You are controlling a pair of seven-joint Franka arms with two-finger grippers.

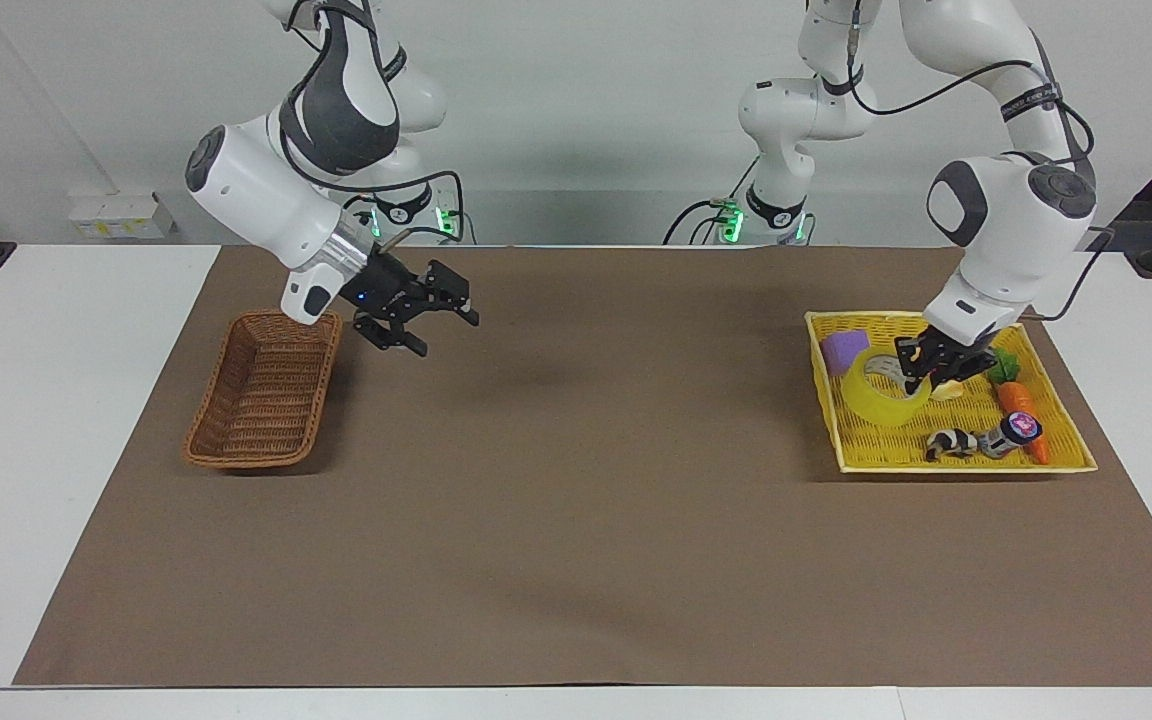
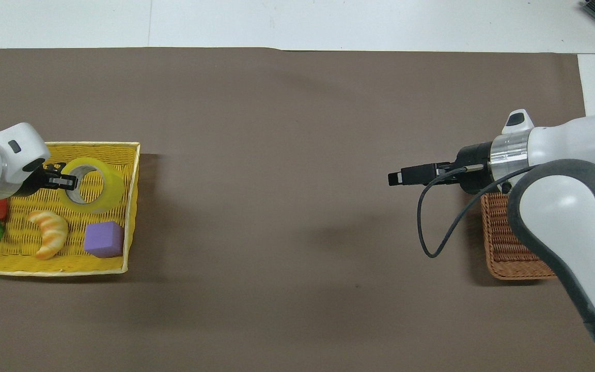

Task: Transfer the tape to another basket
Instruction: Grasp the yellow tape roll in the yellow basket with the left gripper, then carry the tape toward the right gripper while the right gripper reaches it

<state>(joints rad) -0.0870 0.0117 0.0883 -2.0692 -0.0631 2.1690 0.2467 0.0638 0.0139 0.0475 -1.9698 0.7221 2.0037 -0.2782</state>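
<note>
The yellow translucent tape (image 1: 879, 398) hangs tilted in my left gripper (image 1: 921, 372), which is shut on the roll's wall and holds it a little above the yellow tray (image 1: 936, 466). The overhead view shows the tape (image 2: 96, 187) and the left gripper (image 2: 67, 182) over the tray's part farther from the robots. The brown wicker basket (image 1: 261, 395) lies at the right arm's end of the table, and it is partly covered by that arm in the overhead view (image 2: 504, 243). My right gripper (image 1: 450, 336) is open and empty in the air over the mat beside the basket, toward the table's middle (image 2: 395, 178).
The yellow tray (image 2: 130, 206) also holds a purple block (image 1: 844, 350), a croissant (image 2: 49, 232), a carrot (image 1: 1021, 410), a small black-and-white toy (image 1: 951, 442) and a small bottle (image 1: 1018, 430). A brown mat (image 1: 586, 480) covers the table between the two baskets.
</note>
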